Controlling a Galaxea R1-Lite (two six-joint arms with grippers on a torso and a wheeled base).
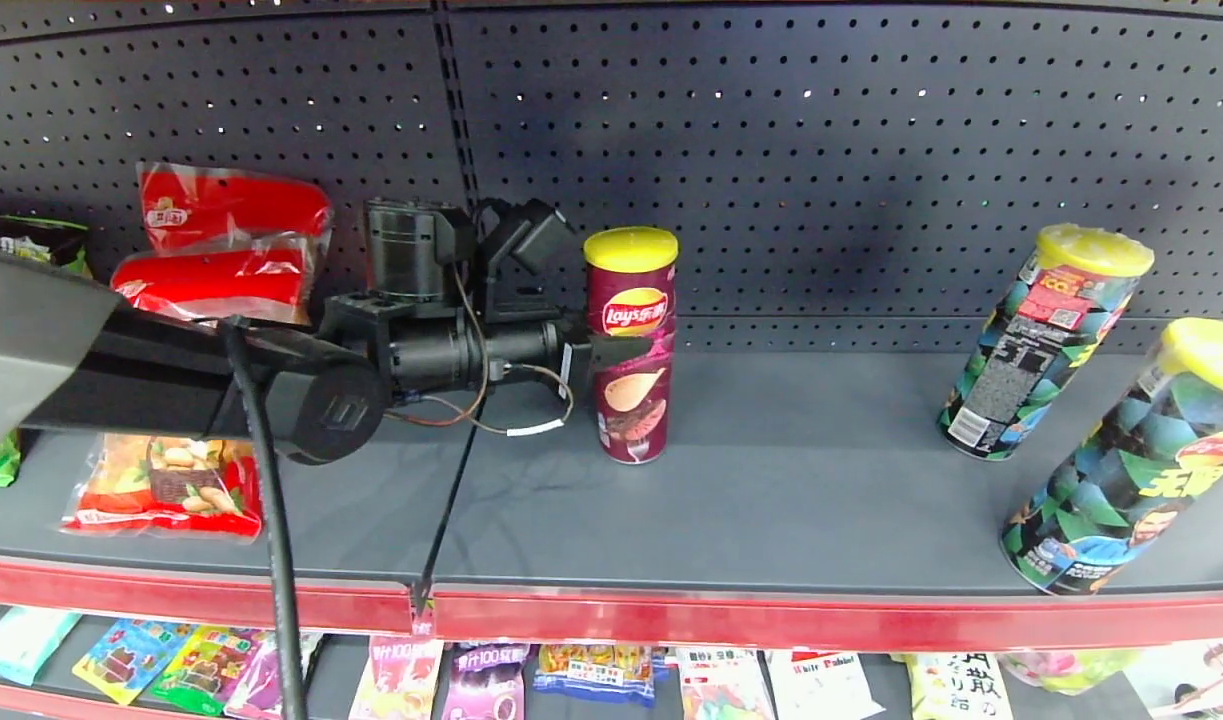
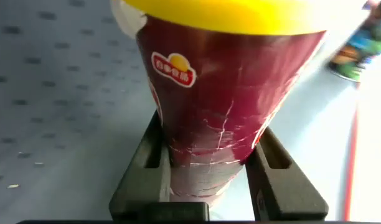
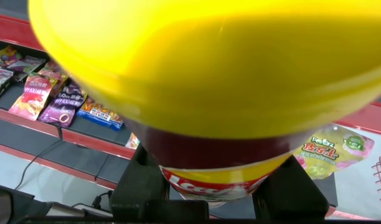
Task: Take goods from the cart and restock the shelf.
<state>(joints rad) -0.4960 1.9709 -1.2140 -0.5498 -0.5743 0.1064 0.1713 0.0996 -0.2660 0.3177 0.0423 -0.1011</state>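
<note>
The chip can (image 1: 631, 300) stands upright on the shelf (image 1: 821, 480), with the left gripper (image 1: 626, 352) clamped on its middle. The right gripper (image 3: 215, 186) is clamped on a second can (image 3: 209, 74). Both are probably light, slick, crushable tubes, best held gently at mid-body.

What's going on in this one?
The left pincer is shut on a maroon cylindrical crisp can with a yellow plastic lid, which stands upright on the grey metal shelf. The right pincer grips a second dark red can with a yellow lid, with the lower shelf's colourful snack packets behind it.
</note>
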